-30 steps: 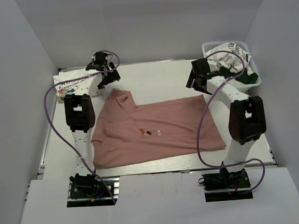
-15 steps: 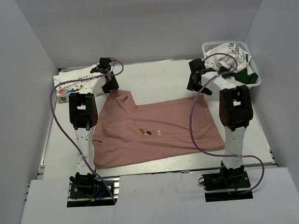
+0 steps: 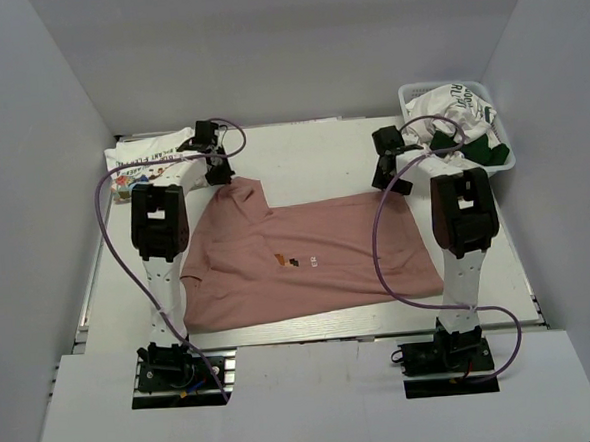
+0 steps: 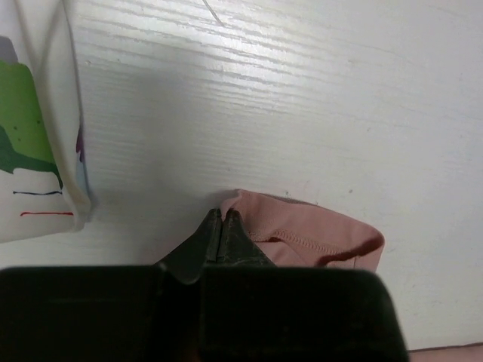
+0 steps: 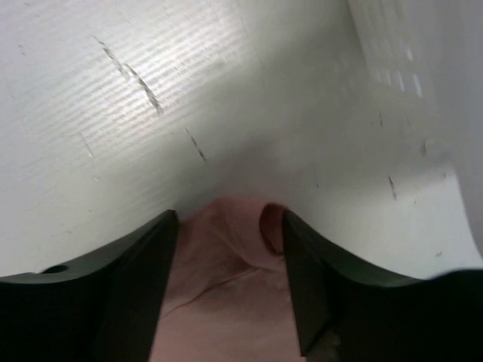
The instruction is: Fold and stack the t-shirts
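A pink t-shirt (image 3: pixel 307 255) is being observed spread flat across the centre of the worktop (image 3: pixel 310 145), with its small print facing up. Its upper left corner is being pinched by the left hand (image 4: pixel 219 222). In the left wrist view the two fingers are being pressed together, and a fold of pink hem is being held at their tips. The shirt's upper right corner is being straddled by the right hand (image 5: pixel 230 226). Its fingers are being held apart, the pink edge is being seen between them, and neither finger is being seen to press on it. A folded white t-shirt (image 3: pixel 141 165) with a colourful print is being noted at the upper left of the overhead frame, near the left hand but apart from the pink one. At the upper right, white t-shirts (image 3: pixel 446 107) with dark lettering and a dark green t-shirt (image 3: pixel 491 152) are being carried in a white basket (image 3: pixel 410 96), just behind the right hand.
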You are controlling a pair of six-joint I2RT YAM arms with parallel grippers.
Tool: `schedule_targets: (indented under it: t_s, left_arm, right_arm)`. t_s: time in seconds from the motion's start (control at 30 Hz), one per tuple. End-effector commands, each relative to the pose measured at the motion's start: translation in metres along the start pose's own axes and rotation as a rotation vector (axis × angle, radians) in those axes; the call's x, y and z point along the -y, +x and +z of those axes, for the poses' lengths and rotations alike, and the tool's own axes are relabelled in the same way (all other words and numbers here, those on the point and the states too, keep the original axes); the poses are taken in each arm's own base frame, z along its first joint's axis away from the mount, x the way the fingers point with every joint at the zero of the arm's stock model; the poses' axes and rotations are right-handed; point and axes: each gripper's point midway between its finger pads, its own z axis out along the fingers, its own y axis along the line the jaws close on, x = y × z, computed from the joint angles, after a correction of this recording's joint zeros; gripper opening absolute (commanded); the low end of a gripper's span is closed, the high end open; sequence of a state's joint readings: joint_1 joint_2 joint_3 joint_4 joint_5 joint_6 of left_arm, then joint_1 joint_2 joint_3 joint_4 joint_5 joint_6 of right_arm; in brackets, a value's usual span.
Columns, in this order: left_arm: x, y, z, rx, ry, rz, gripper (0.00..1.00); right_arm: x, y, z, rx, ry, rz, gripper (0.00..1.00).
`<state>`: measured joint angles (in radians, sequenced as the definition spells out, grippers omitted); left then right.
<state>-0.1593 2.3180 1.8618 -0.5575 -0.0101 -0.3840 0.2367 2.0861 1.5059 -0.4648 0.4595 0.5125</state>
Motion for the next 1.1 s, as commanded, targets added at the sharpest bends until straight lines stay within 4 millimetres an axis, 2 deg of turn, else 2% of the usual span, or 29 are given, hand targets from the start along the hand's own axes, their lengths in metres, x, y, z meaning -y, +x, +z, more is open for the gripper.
schedule_targets:
  t_s: [0.0,0.03,0.07,0.1,0.13,0.17,0.23,0.33,0.37,0.47,0.5,0.57,0.6,0.63,0.67,0.7,0.73,0.77,0.8,0.83,0.87,0.9,0.93,0.97,1.0,1.03,1.07]
  left_arm:
    - [0.016,-0.019,-0.033,0.067,0.072,0.032,0.00]
    - [0.015,-0.016,-0.034,0.067,0.072,0.032,0.00]
    - [0.020,-0.021,-0.044,0.087,0.098,0.047,0.00]
    - [0.021,-0.019,-0.045,0.086,0.112,0.060,0.00]
    - [0.024,-0.024,-0.049,0.102,0.129,0.070,0.00]
    - [0.023,-0.022,-0.051,0.100,0.128,0.070,0.00]
    - [0.023,-0.021,-0.054,0.101,0.129,0.070,0.00]
    - [0.023,-0.028,-0.066,0.126,0.127,0.079,0.00]
    - [0.022,-0.024,-0.068,0.121,0.125,0.079,0.00]
    - [0.027,-0.032,-0.085,0.157,0.148,0.081,0.00]
    - [0.025,-0.027,-0.087,0.151,0.146,0.081,0.00]
    - [0.023,-0.024,-0.100,0.164,0.150,0.081,0.00]
    - [0.028,-0.022,-0.106,0.174,0.161,0.089,0.00]
    - [0.028,-0.020,-0.111,0.181,0.173,0.090,0.00]
    - [0.023,-0.008,-0.110,0.164,0.167,0.089,0.00]
    - [0.025,-0.003,-0.115,0.163,0.164,0.086,0.00]
    - [0.026,-0.006,-0.129,0.191,0.175,0.078,0.00]
    - [0.020,0.008,-0.128,0.172,0.169,0.077,0.00]
    - [0.023,0.015,-0.132,0.171,0.177,0.075,0.00]
    - [0.023,0.016,-0.146,0.190,0.186,0.065,0.00]
    - [0.021,0.034,-0.145,0.160,0.182,0.073,0.00]
    - [0.020,0.040,-0.150,0.156,0.184,0.043,0.00]
    - [0.016,0.060,-0.149,0.123,0.179,0.040,0.00]
    - [0.014,0.059,-0.165,0.158,0.181,0.039,0.00]
    - [0.011,0.065,-0.172,0.160,0.183,0.024,0.00]
    - [0.004,0.087,-0.172,0.125,0.164,0.009,0.00]
    - [-0.002,0.095,-0.178,0.120,0.148,-0.003,0.00]
  right_arm:
    - [-0.005,-0.006,0.012,0.048,-0.024,0.015,0.59]
    - [-0.009,-0.011,0.012,0.074,-0.040,0.020,0.56]
    - [-0.006,-0.007,0.012,0.074,-0.037,0.019,0.54]
    - [-0.010,-0.017,0.014,0.126,-0.052,0.030,0.50]
    - [-0.009,-0.021,0.013,0.149,-0.058,0.029,0.44]
    - [-0.007,-0.006,0.017,0.117,-0.069,0.020,0.26]
    - [-0.008,-0.010,0.015,0.134,-0.077,0.019,0.24]
    - [-0.007,-0.007,0.011,0.123,-0.070,0.016,0.05]
    - [-0.005,-0.012,0.004,0.139,-0.077,0.025,0.00]
    - [-0.003,-0.013,-0.003,0.161,-0.089,0.014,0.00]
    - [-0.004,-0.020,-0.016,0.199,-0.115,0.026,0.00]
    - [-0.003,-0.019,-0.027,0.223,-0.150,0.012,0.00]
    - [-0.004,-0.027,-0.039,0.255,-0.180,0.021,0.00]
    - [-0.005,-0.027,-0.043,0.265,-0.192,0.013,0.00]
    - [-0.006,-0.032,-0.055,0.296,-0.215,0.013,0.00]
    - [0.000,-0.019,-0.052,0.279,-0.206,0.001,0.00]
    - [0.001,-0.025,-0.066,0.311,-0.225,0.011,0.00]
    - [0.006,-0.019,-0.066,0.303,-0.219,0.005,0.00]
    - [0.009,-0.011,-0.066,0.295,-0.218,0.001,0.00]
    - [0.012,-0.010,-0.073,0.306,-0.226,0.005,0.00]
    - [0.013,-0.009,-0.076,0.311,-0.230,0.005,0.00]
    - [0.014,-0.006,-0.078,0.313,-0.230,0.007,0.00]
    - [0.021,-0.001,-0.082,0.314,-0.230,0.011,0.00]
    - [0.024,0.000,-0.084,0.319,-0.225,0.018,0.00]
    - [0.026,-0.001,-0.091,0.332,-0.230,0.026,0.00]
    - [0.032,0.006,-0.091,0.327,-0.221,0.030,0.00]
    - [0.035,0.003,-0.099,0.348,-0.227,0.043,0.00]
